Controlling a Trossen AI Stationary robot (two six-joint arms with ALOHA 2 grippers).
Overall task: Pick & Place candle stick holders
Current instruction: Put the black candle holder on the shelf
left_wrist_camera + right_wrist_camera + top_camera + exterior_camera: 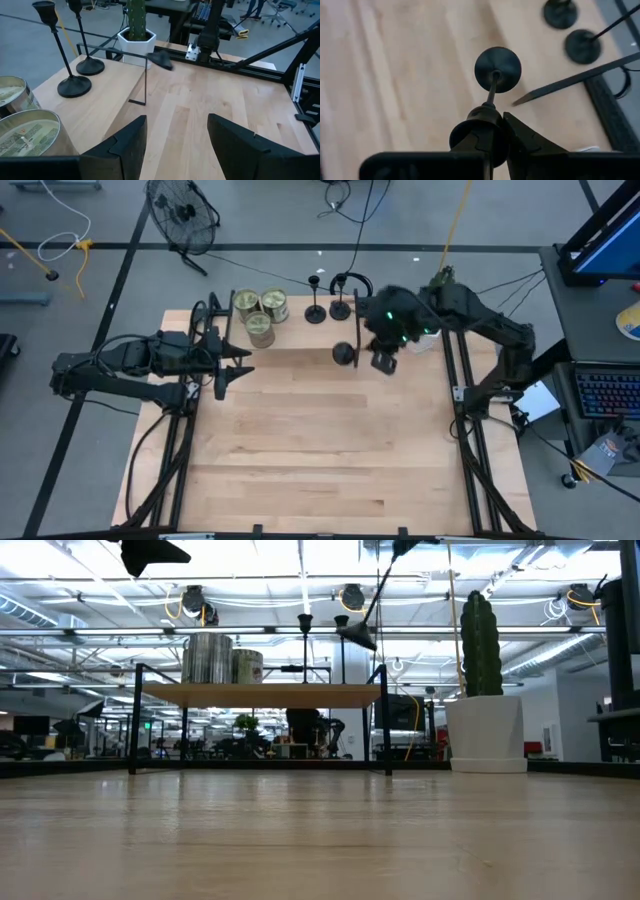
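The third candle holder (497, 70) hangs in the air in front of the shelf (290, 332), above the table (320, 450). The right gripper (492, 125) is closed on its cup end, base forward. Its two mates (316, 313) stand on the shelf beside the tins (260, 310). To place it well, I would lower it level and slowly, clear of them. The left gripper (175, 145) waits open near the tins.
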